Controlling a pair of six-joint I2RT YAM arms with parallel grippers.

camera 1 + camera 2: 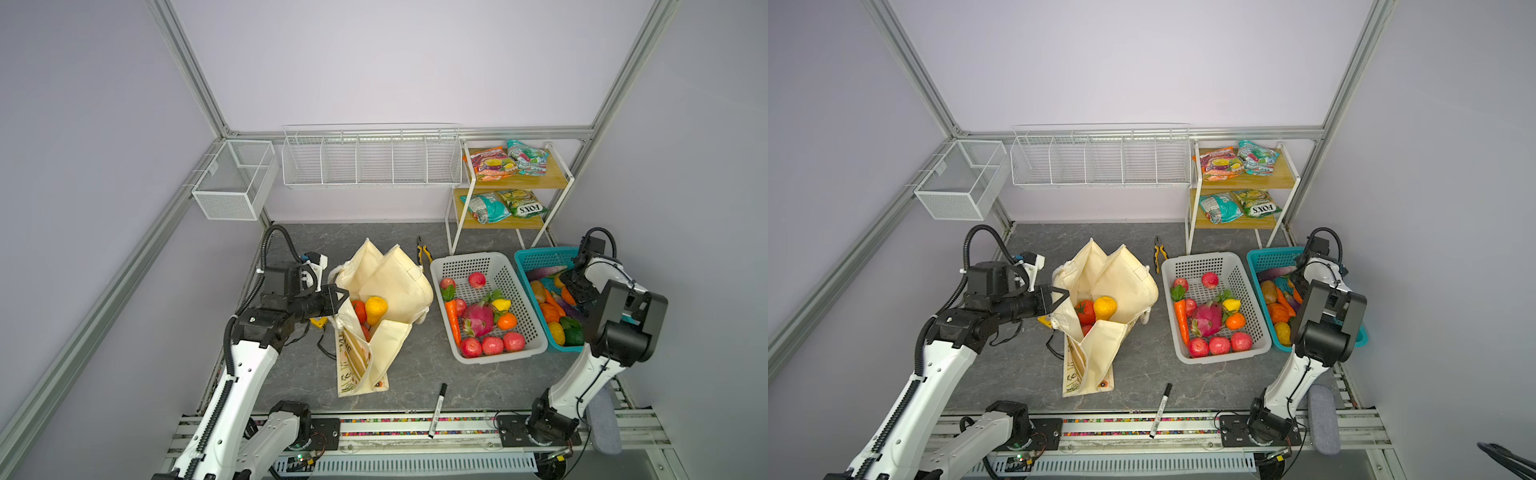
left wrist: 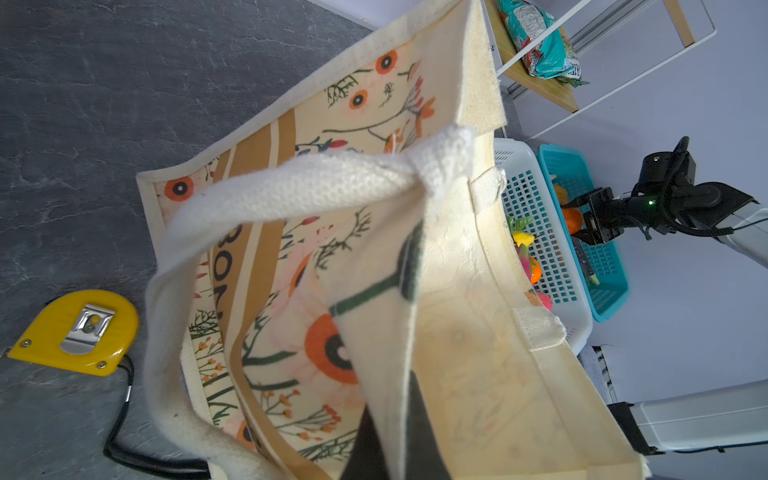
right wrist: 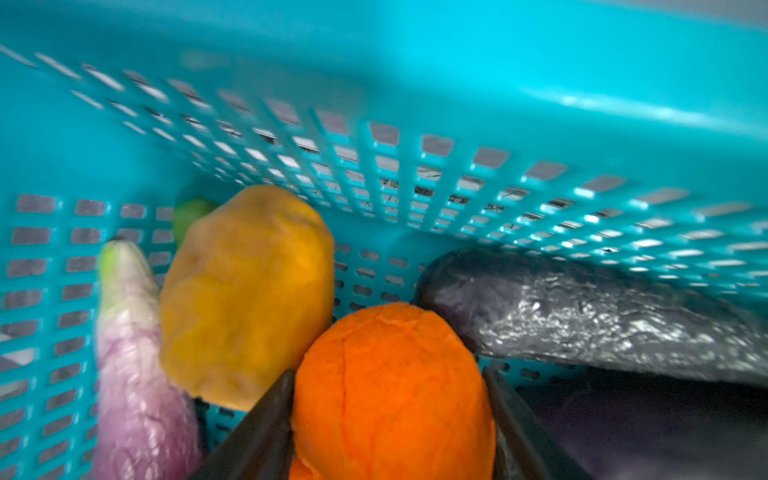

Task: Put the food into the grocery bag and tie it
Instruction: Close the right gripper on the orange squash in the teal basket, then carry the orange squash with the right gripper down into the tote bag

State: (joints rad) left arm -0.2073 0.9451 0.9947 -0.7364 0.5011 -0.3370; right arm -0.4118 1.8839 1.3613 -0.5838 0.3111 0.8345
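**Desk:** Where is the grocery bag point(image 1: 399, 282)?

**Photographer:** Left of centre in both top views. It slumps on the grey table point(image 1: 415, 374) with its mouth gaping. A tomato point(image 1: 359, 311) and a yellow pear point(image 1: 376, 308) lie inside.

**Desk:** And the left gripper point(image 1: 341, 296)?

**Photographer:** It is at the bag's left rim, jaws pressed together on the canvas edge. The left wrist view shows the white rope handle point(image 2: 291, 191) looping across the floral print. A yellow tape measure point(image 2: 75, 324) lies on the table beside the bag.

**Desk:** The right gripper point(image 3: 388, 374)?

**Photographer:** It is at the right of the top views, down in the teal basket point(image 1: 540, 255). Its jaws bracket an orange produce piece point(image 3: 390, 395) and touch both of its sides. A yellow-brown piece point(image 3: 245, 295) lies just beside it.

**Desk:** Other food?

**Photographer:** More fills the white basket point(image 1: 469, 266), centre right. Snack packets point(image 1: 494, 164) lie on the wooden shelf point(image 1: 557, 180), upper right.
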